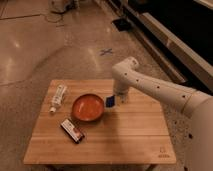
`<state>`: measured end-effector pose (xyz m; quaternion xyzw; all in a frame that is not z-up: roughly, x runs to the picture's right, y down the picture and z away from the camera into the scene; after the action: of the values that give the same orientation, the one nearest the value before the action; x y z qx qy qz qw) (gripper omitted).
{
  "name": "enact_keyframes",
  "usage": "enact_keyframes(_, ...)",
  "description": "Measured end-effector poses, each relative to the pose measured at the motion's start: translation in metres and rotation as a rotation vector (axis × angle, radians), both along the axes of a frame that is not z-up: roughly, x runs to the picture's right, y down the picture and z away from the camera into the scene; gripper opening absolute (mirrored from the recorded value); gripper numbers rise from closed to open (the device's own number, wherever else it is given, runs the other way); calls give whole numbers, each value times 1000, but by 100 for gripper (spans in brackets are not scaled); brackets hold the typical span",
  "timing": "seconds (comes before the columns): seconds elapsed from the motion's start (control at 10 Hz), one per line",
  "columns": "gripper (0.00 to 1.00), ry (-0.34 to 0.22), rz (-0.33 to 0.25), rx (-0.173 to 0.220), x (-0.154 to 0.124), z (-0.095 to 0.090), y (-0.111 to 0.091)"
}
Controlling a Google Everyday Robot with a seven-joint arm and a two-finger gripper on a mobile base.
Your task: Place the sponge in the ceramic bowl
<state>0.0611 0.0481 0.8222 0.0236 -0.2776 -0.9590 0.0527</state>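
The sponge [110, 100] sits pinched in the closed fingers of the tool [115, 100], just beside the right rim of the ceramic bowl [86, 108], near the bench [127, 136] centre. A white bottle [58, 96] lies toward the far left corner. A black-and-red packet [72, 129] lies toward the near left corner.

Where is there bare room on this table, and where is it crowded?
Free: the picture-right half of the wooden table, beyond the orange-red ceramic bowl, and its front edge. Crowded: picture-left, around the white bottle and black-and-red flat packet, and the bowl's picture-right rim, where the gripper holds the dark blue sponge.
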Motion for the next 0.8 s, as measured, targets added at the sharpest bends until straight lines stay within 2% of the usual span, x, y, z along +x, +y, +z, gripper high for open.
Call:
enact_keyframes(0.3,0,-82,-19,-24,-42,-12,7)
enact_keyframes(0.4,6,-135,-13,-53,-66,-15,13)
enact_keyframes(0.5,13,-156,-10,-63,-76,-14,15)
enact_keyframes(0.8,43,-224,-9,-78,-107,-5,15)
